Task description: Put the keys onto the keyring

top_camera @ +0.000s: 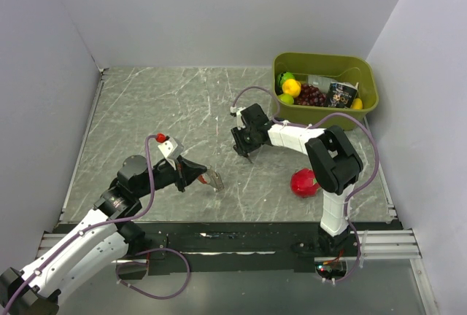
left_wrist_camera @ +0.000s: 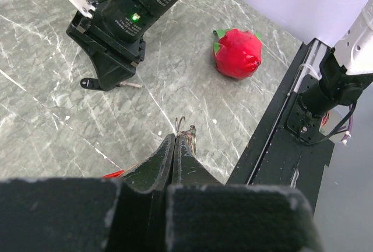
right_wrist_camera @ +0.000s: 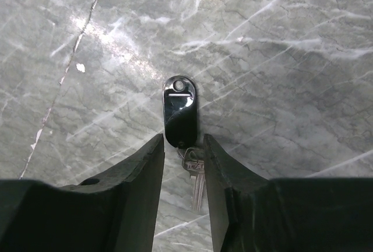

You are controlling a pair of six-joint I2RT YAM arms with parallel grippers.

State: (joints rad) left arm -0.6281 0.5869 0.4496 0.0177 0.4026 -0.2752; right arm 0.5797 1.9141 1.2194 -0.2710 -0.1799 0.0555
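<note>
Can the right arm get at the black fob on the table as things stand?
Probably yes: the right gripper is open, the near end of the black fob lies between its fingertips, and nothing blocks it.

Top view: bright, even, diffuse overhead light. Only soft, short shadows under the 2 arms on the desk [top_camera: 146, 111], nothing blown out. keys [top_camera: 213, 181] at the left claw [top_camera: 203, 177] tip are too small to resolve.
Left wrist: foreground claw body is a black blur, and focus sits further out on the desk. Wall at upper right is near white.
Right wrist: 2 glare patches on the desk sheen, upper left and top centre. Glossy keyring [right_wrist_camera: 180, 118] shows a specular highlight. Right claw [right_wrist_camera: 182, 139] fingers are underexposed and soft-edged.
</note>
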